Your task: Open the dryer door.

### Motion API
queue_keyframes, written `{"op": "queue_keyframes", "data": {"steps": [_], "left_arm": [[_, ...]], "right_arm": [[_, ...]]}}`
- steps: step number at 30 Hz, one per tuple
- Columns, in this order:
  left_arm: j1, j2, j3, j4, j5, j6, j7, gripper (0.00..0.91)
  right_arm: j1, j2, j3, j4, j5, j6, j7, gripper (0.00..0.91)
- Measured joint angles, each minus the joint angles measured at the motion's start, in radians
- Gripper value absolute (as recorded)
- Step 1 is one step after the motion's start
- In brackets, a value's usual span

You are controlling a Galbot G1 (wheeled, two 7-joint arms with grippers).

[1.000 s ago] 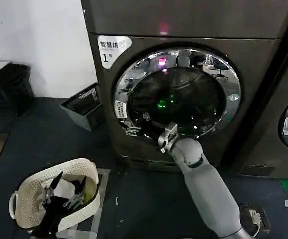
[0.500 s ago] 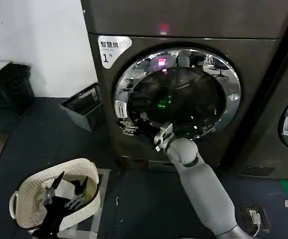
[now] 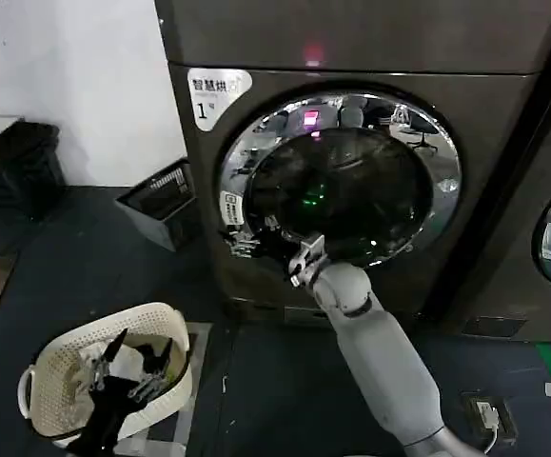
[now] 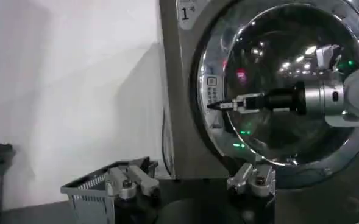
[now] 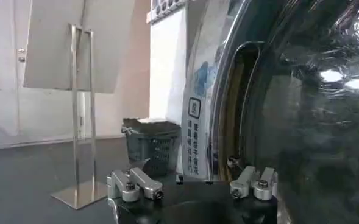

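The large round dryer door (image 3: 340, 181), with its wide chrome rim and dark tinted glass, sits shut in the front of the dark grey machine. The right gripper (image 3: 299, 267) reaches to the rim's lower part on the robot's left, where a small latch recess lies just beyond its tips; its jaws are spread open and hold nothing. The left gripper (image 3: 127, 367) hangs low with jaws spread over a cream plastic laundry basket (image 3: 51, 367), well apart from the door, so the right arm is the nearer one.

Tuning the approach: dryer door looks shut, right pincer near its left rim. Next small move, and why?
Probably ease the right pincer a bit further left to hook the dryer door at its left rim: the door looks closed, and the tips sit over the rim just past the glass.
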Motion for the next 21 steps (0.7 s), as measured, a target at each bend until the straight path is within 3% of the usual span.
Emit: {"op": "queue_keyframes", "data": {"steps": [21], "left_arm": [[0.008, 0.004, 0.003, -0.004, 0.003, -0.005, 0.0, 0.907]], "right_arm": [[0.014, 0.018, -0.003, -0.016, 0.009, -0.006, 0.008, 0.907]]}}
